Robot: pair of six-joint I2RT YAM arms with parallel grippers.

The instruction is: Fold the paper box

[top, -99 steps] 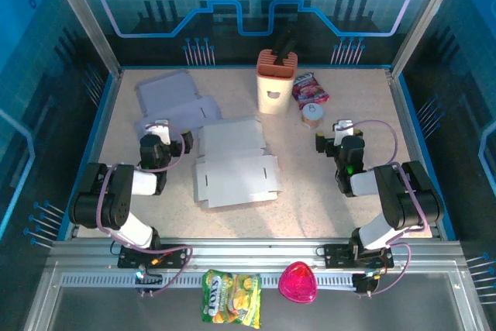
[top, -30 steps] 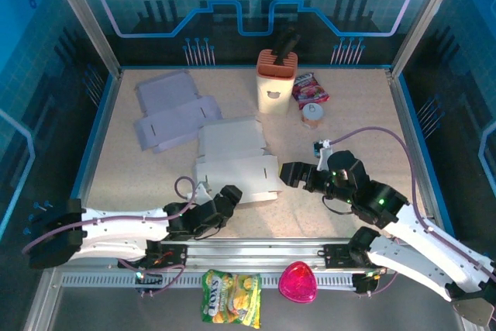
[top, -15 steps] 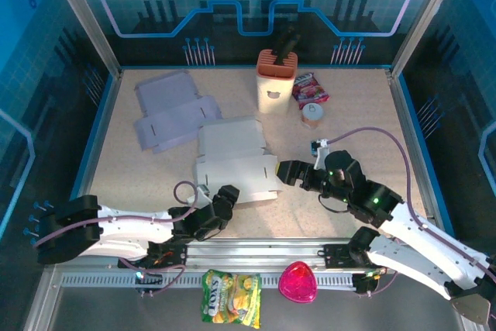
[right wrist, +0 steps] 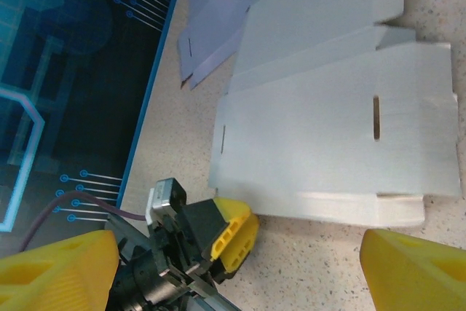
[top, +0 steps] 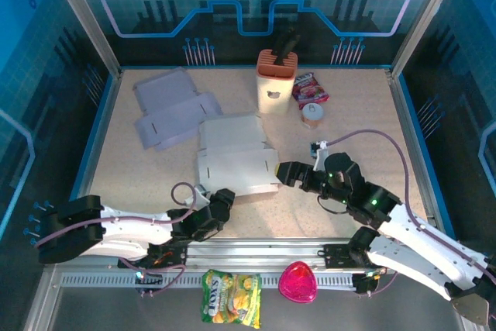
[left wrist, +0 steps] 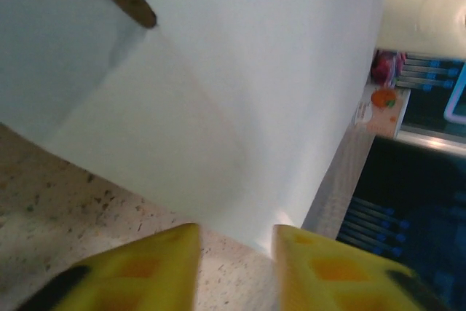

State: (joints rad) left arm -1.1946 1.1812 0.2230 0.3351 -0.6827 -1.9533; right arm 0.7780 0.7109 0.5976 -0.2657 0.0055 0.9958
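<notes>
Paper box (top: 236, 168) lies flat on the desk (top: 147, 172). Left tool (top: 225, 198) sits at the box's near-left corner. Its jaws stand a small gap apart with bare desk showing between them, grasping nothing. Right tool (top: 286, 173) sits just beside the box's right edge, spread wide and released.

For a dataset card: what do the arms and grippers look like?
The left arm and right arm have white links, black joints and looping purple cables. The left gripper and right gripper are black with yellow fingers. Green lights glow on the right arm.
</notes>
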